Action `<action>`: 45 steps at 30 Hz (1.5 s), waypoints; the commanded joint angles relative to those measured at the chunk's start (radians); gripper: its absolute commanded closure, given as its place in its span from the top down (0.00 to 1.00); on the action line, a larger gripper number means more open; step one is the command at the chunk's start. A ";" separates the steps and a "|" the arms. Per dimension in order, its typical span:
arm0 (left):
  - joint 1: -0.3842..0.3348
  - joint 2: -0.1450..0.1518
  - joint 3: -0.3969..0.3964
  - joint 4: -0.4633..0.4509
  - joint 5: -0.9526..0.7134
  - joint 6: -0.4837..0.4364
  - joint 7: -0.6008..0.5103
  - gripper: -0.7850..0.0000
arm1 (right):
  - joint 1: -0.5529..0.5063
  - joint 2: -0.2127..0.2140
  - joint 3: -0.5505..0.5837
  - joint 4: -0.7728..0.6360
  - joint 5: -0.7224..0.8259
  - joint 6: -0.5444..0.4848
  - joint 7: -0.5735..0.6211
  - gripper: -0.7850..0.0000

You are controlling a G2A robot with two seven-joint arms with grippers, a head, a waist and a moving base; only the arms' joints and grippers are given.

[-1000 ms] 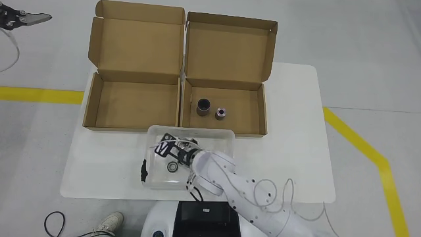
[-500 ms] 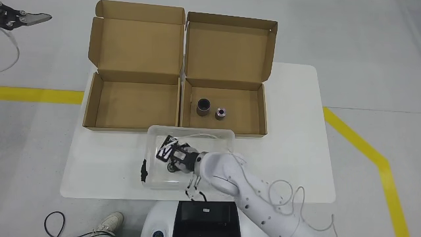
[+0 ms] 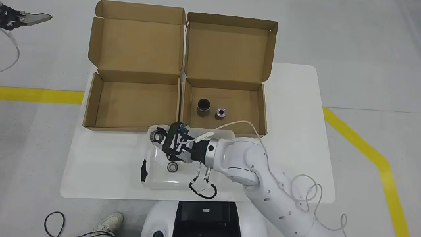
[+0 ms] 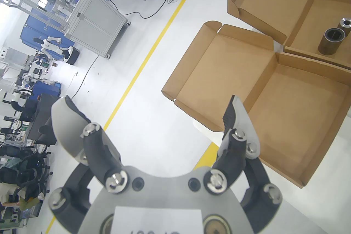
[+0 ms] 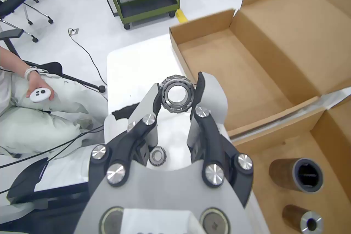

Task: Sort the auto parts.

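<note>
Mid-sort — right end effector [image 5: 178, 89] grips 1 bearing [image 5: 177, 81] over the tray [image 3: 154, 178], counter's [image 3: 296, 138] 6 o'clock; second bearing [image 3: 172, 167] waits inside; 2 sleeves [image 3: 203, 106] sit in the 1 o'clock box [image 3: 243, 115] — 11 o'clock box [image 3: 131, 105] bare; left end effector [image 4: 150, 109] spread wide.

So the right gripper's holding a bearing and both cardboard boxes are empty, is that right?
No. The right gripper does hold the bearing, but only the left box is empty. The right box holds a dark sleeve and a small metal bushing, as the top view shows.
</note>
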 commanded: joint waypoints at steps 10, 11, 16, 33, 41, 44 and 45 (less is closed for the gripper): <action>0.000 0.000 0.000 0.000 0.000 0.000 0.000 1.00 | 0.119 0.001 0.062 -0.039 0.203 -0.069 -0.044 0.00; 0.000 0.000 0.000 0.000 0.000 0.000 0.000 1.00 | 0.129 0.001 0.065 -0.041 0.221 -0.072 -0.047 0.00; 0.000 0.000 0.000 0.000 0.000 0.000 0.000 1.00 | 0.171 0.004 0.098 -0.080 0.287 -0.082 -0.051 0.00; 0.000 0.000 0.000 0.000 0.000 0.000 0.000 1.00 | 0.211 0.022 0.169 -0.124 0.450 -0.122 -0.074 0.00; 0.000 0.000 0.000 0.000 0.000 0.000 0.000 1.00 | 0.214 0.030 0.192 -0.170 0.450 -0.108 -0.070 0.00; 0.000 0.000 0.000 0.000 0.000 0.000 0.000 1.00 | 0.208 0.034 0.202 -0.191 0.439 -0.101 -0.068 0.00; 0.000 0.000 0.000 0.000 0.000 0.000 0.000 1.00 | 0.206 0.036 0.204 -0.196 0.438 -0.098 -0.068 0.00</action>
